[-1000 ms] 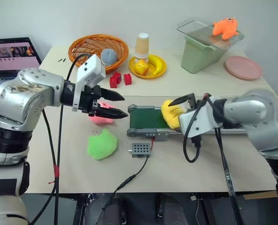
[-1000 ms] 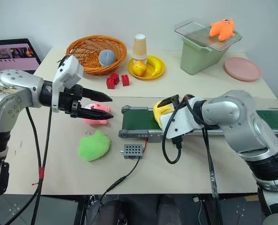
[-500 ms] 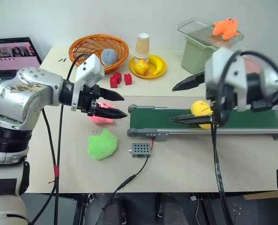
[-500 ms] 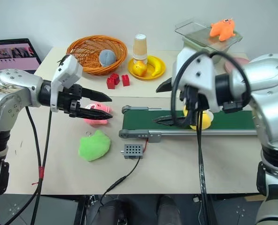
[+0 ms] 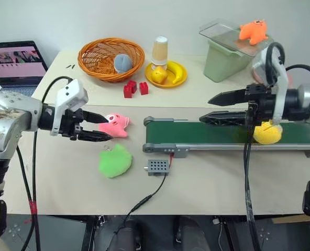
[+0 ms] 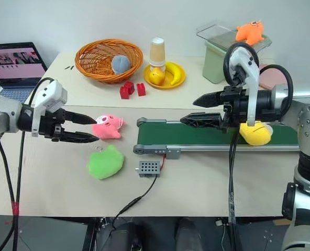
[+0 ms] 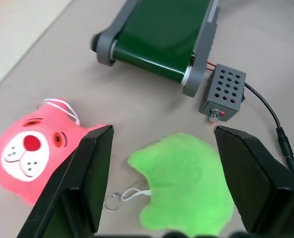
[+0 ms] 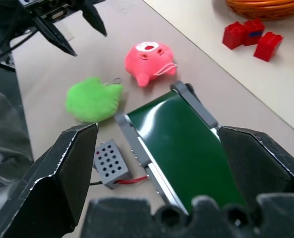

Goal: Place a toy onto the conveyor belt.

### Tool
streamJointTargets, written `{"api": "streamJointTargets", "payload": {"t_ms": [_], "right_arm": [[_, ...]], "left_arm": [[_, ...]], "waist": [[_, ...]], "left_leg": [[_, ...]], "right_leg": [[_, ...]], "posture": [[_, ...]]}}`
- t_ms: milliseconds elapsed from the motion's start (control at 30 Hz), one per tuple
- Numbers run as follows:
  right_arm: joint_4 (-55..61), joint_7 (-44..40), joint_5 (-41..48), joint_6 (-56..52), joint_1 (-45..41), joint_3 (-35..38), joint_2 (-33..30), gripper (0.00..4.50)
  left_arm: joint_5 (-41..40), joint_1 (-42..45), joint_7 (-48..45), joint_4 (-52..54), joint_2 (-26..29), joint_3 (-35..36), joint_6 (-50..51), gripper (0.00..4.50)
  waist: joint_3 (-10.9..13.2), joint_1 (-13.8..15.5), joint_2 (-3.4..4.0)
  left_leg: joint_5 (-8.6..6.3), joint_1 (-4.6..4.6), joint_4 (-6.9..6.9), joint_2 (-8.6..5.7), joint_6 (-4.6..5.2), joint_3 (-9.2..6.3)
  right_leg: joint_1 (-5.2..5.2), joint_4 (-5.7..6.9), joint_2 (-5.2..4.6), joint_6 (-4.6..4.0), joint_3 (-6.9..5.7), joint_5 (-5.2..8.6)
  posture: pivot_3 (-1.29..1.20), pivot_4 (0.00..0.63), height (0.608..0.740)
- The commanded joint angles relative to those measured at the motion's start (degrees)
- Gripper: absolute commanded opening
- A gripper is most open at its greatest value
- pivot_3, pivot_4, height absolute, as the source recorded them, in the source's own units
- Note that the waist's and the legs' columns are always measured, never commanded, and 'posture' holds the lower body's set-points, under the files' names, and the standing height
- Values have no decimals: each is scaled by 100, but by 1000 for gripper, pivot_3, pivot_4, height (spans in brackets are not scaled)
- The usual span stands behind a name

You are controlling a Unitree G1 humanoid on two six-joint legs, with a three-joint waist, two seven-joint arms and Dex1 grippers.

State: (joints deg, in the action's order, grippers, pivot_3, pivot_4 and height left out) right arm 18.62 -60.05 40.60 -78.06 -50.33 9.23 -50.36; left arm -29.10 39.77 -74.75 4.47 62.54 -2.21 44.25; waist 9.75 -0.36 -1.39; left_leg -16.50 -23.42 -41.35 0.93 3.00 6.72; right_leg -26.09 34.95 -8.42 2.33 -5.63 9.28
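The right gripper (image 6: 199, 108), its 2 black fingers spread wide and empty, is now hanging level above the long dark green conveyor belt in its grey metal frame (image 6: 160, 134), having lifted clear of the round yellow plush toy (image 6: 255, 133) it was pressing on a second ago. That toy is now lying free on the belt, behind the gripper's wrist and further toward the belt's right end than where it was set down, so the placing looks done for this toy, and the belt is probably carrying it along.

The left gripper (image 5: 97, 127) is also standing open and empty, and has pulled back toward the table's left side; its tips are now just short of the pink plush animal face (image 5: 115, 125), which lay under them before. The lime green plush with a keyring (image 5: 114, 160) is sitting just below it on the beige table (image 5: 197, 183), beside the small grey perforated box on a cable (image 5: 157, 166).

The yellow toy is partly hidden by the right wrist and its looped black cable, and the belt's right end is cut off at the edge of the head views, so whether the belt is running cannot be told.
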Motion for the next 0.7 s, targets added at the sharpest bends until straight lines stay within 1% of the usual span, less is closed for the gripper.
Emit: {"api": "streamJointTargets", "payload": {"t_ms": [33, 167, 367, 533, 700], "right_arm": [[96, 100, 320, -116, 137, 234, -106, 4492], [127, 246, 479, -79, 250, 243, -212, 4492], [117, 426, 609, -30, 267, 227, -355, 4492], [168, 662, 680, -19, 302, 296, -445, 4492], [284, 865, 775, -88, 381, 434, -515, 4492]], "left_arm": [[-23, -411, -123, 197, 56, 401, -494, 3432], [109, -896, -84, 278, 81, 510, -849, 3432], [382, -1294, -63, 338, -41, 262, -1298, 3432], [539, -1267, 284, 291, -364, -115, -865, 3432], [729, -1155, 488, 339, -634, -425, -696, 3432]], "waist": [[0, -2, 0], [0, -7, 0], [0, -6, 0], [0, 25, 0], [0, 38, 0]], "left_leg": [[0, 1, 2, 0, 0, 1], [0, -2, 0, 1, 0, 2], [-1, 2, 2, 1, 1, 3], [-1, 1, 0, 0, 2, 3], [-2, 1, 2, -1, 3, 3]], "right_leg": [[0, -2, 0, 0, 1, 0], [-2, 1, 0, 0, 0, 0], [-1, 0, -2, 0, 4, 0], [0, 0, -2, -1, 3, -1], [-1, 0, -2, 0, 3, 0]], "posture": [[0, 150, 734], [0, 150, 734], [0, 150, 734], [0, 150, 734], [0, 150, 734]]}}
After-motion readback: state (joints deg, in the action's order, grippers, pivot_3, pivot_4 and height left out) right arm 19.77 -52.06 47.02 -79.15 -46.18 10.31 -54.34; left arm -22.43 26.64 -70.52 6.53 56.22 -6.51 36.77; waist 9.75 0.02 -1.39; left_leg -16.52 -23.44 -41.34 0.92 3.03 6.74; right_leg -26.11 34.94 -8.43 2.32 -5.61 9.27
